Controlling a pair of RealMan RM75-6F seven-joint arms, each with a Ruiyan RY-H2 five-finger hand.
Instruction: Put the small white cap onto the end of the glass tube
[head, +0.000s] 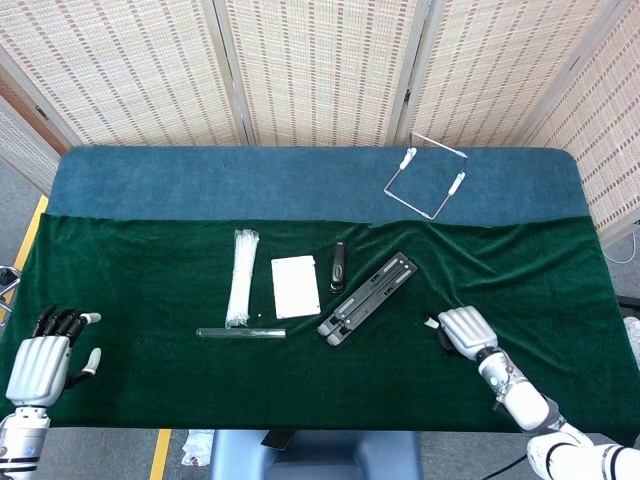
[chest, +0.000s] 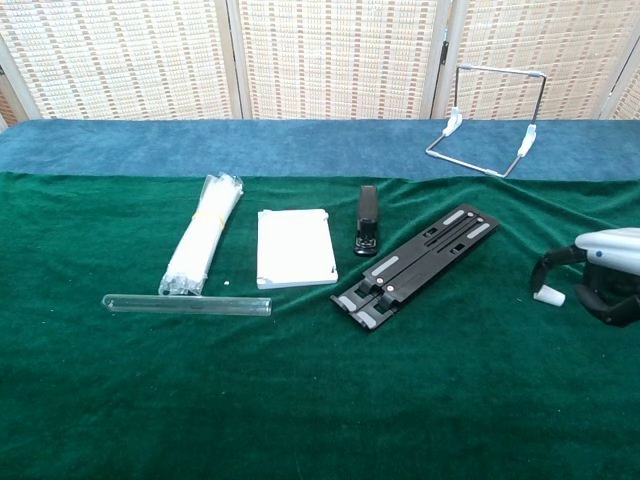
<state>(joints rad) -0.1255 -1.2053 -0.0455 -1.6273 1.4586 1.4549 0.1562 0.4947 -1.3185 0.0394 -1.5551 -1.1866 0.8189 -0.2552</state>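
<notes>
The right hand hovers with fingers curled wide around, not yet gripping, the cap on the tabletop, well right of the tube, which lies left-to-right nearer the open left hand.

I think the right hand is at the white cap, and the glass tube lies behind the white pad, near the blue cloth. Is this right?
Not quite. The right hand is at the cap, but the tube lies in front of the pad, on the green cloth. The chest view shows this.

Notepad, stapler, wire stand
</notes>
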